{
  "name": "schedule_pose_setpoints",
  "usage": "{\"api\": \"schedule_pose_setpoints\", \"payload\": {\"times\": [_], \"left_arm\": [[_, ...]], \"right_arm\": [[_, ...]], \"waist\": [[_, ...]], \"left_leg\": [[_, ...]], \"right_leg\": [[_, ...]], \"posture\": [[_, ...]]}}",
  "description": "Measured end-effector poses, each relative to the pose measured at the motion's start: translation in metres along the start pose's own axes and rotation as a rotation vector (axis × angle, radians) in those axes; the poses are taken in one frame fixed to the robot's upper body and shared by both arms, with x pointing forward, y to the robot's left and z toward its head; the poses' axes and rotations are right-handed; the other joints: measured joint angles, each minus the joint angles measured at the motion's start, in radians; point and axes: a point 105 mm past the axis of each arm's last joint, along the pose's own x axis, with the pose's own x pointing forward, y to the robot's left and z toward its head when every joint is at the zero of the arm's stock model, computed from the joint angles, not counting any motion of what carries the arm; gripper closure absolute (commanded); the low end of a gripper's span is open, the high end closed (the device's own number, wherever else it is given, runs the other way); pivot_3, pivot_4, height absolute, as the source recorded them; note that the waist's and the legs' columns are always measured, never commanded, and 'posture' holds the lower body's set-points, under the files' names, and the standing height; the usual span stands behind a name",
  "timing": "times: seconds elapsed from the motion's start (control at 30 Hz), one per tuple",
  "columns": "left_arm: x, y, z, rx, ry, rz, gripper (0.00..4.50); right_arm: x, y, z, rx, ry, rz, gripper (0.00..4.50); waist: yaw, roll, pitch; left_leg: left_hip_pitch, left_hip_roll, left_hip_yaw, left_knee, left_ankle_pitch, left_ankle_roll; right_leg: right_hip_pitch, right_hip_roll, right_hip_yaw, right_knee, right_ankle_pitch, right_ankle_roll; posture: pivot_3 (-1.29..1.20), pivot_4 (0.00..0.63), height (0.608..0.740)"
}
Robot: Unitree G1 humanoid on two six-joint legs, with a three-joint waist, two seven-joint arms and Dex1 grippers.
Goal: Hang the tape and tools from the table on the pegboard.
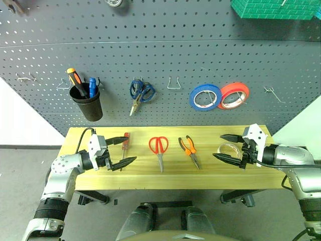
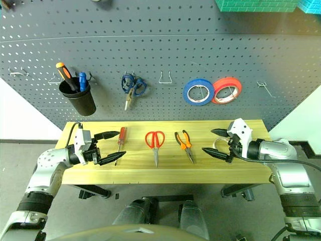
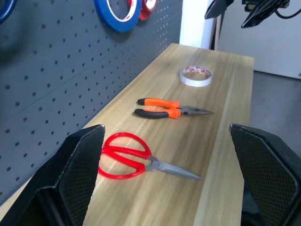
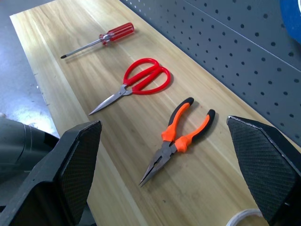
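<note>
On the table lie, from left to right, a slim red-handled screwdriver, red-handled scissors, orange-and-black pliers and the whitish tape. Behind them rises the dark grey pegboard. My left gripper hovers open over the table's left end, pointing right, with its tips around the screwdriver's place but not touching it. From the right end my right gripper points left, open, well above the tape, which it partly hides. Neither holds anything.
On the pegboard hang a black cup with two screwdrivers, blue-handled scissors, a blue roll and a red-orange roll. Bare hooks sit between them and at both sides. A green bin is at the top right.
</note>
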Motion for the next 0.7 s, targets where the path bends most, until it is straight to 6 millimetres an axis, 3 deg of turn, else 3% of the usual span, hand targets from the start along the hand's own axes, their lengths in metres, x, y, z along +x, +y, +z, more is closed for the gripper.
{"api": "schedule_pose_setpoints", "payload": {"times": [0.27,0.57,0.7], "left_arm": [[-0.002,-0.001,-0.009,-0.005,0.026,-0.019,0.06],[0.003,-0.003,-0.003,0.019,0.014,-0.021,0.06],[0.008,-0.005,-0.003,0.017,0.01,-0.026,0.06]], "right_arm": [[-0.001,-0.002,-0.006,0.038,0.019,-0.029,0.0],[-0.002,-0.007,-0.01,0.039,0.021,-0.032,0.0],[-0.001,-0.011,-0.016,0.049,0.038,-0.049,0.0]], "waist": [[-0.001,0.0,0.0],[0.0,0.001,-0.008],[-0.001,0.001,-0.015]], "left_leg": [[0.0,0.0,0.0,0.0,0.0,0.0],[0.002,0.0,0.0,0.0,0.0,0.0],[0.007,0.0,0.0,0.0,0.0,0.0]], "right_leg": [[0.0,0.0,0.0,0.0,0.0,0.0],[0.002,0.001,0.0,0.0,0.001,0.001],[0.005,0.001,0.0,0.0,0.001,0.0]], "posture": [[-0.02,0.102,0.74],[-0.02,0.04,0.74],[-0.02,0.052,0.74]]}}
